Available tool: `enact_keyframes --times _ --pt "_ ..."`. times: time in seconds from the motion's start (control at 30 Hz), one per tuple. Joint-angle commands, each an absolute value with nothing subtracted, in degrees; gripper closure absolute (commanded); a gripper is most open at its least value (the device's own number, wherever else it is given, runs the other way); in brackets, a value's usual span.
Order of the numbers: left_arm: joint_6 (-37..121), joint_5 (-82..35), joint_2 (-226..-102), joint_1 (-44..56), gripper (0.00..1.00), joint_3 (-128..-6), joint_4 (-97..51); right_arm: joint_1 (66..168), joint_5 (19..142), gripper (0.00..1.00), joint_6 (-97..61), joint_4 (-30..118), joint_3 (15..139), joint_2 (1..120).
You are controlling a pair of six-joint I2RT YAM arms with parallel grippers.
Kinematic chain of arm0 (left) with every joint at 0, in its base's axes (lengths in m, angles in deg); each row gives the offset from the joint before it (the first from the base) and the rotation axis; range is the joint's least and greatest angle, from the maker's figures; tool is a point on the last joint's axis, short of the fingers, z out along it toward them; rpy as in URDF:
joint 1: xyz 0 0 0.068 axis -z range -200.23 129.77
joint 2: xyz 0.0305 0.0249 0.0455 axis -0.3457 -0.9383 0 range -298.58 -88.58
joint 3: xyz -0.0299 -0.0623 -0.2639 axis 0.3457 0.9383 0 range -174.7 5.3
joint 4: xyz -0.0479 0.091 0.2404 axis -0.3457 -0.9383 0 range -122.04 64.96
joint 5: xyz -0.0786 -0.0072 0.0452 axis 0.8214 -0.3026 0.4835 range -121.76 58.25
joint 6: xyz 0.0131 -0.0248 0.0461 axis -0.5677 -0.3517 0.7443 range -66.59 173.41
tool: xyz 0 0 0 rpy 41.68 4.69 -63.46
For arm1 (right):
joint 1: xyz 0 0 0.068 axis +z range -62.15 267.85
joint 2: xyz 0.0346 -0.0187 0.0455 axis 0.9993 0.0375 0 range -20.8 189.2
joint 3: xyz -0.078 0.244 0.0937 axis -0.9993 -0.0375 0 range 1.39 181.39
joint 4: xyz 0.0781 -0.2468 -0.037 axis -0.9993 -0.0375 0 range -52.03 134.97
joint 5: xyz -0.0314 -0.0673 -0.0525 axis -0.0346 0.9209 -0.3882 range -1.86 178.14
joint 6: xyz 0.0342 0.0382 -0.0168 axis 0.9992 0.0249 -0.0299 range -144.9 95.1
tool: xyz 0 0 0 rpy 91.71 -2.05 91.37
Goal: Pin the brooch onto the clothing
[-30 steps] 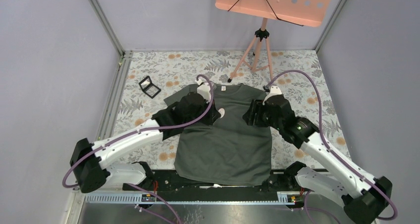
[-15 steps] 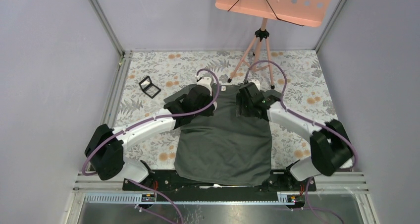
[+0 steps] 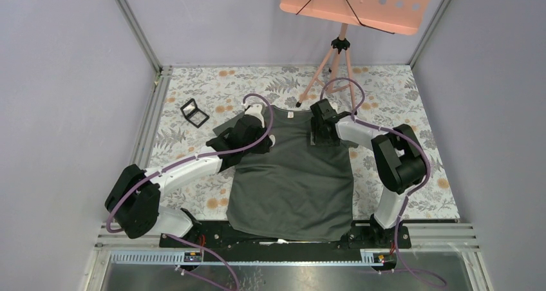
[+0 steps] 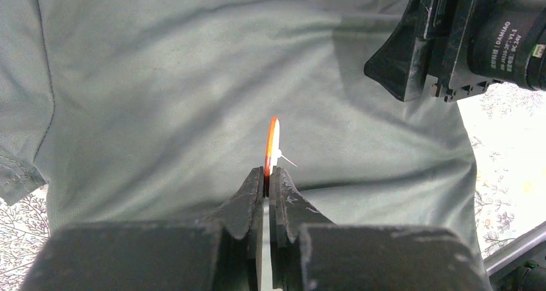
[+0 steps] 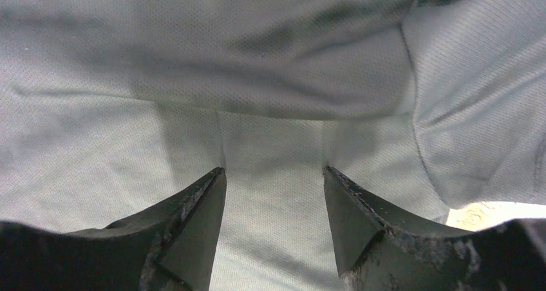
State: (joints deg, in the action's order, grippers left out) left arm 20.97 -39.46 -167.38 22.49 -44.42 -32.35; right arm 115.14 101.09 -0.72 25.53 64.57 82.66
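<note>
Left wrist view puts the left claw dead centre, clenched on the lower edge of the brooch. The brooch is an orange-rimmed disc held upright and edge-on to the lens, with its long axis running straight out from the fingertips toward the neckline of the grey-green T-shirt. A thin pale sliver, probably the pin, juts from the disc's right face, so the fastening side looks sideways rather than at the cloth. The shirt lies flat, front up, on the floral worktop, and the brooch hangs over its upper chest; whether it touches the fabric cannot be told. The right claw is released and grasps nothing. Its jaws are spread wide with the tips low over the cloth just inside a sleeve seam, and contact there is unclear too. From the top external camera the two claws face each other across the chest, just below the collar. The left one carries the brooch, while the right stands apart on the side the sliver points to. The coming move seems to turn on that angle: the disc would need tipping so its pin meets the fabric. The right claw looks placed to steady or gather the cloth.
</note>
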Motion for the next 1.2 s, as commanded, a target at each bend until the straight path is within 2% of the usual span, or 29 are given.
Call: enact_keyframes --times 0.0,0.13,0.43,0.7,0.87,0.93,1.1,1.17 --pt "20.02 -37.56 -165.69 22.21 1.0 -43.75 -26.91 114.79 99.5 0.37 -1.36 25.74 67.88 84.67" --pt "20.38 -37.32 -166.1 22.23 1.0 -43.66 -26.8 114.83 98.41 0.4 -0.66 25.53 68.54 86.16" --pt "20.61 -37.1 -165.78 22.15 1.0 -43.36 -26.29 114.83 100.44 0.55 0.36 23.37 68.41 87.75" --pt "20.05 -36.16 -166.23 22.16 1.0 -43.37 -25.96 114.82 104.93 0.53 1.41 22.73 64.71 82.37" --pt "19.24 -35.6 -166.74 22.22 1.0 -43.31 -25.26 114.88 105.35 0.57 1.65 22.04 63.7 79.49" --pt "18.88 -35.17 -166.92 22.23 1.0 -43.16 -25.3 114.84 105.11 0.6 1.49 22.43 63.3 78.85" --pt "18.37 -34.74 -167.22 22.15 1.0 -42.96 -25.3 114.9 104.56 0.78 1.26 23.53 63.18 79.44" --pt "18.28 -34.74 -167.36 22.21 1.0 -42.89 -25.25 114.83 103.97 0.82 1.12 24.24 63.23 79.86"
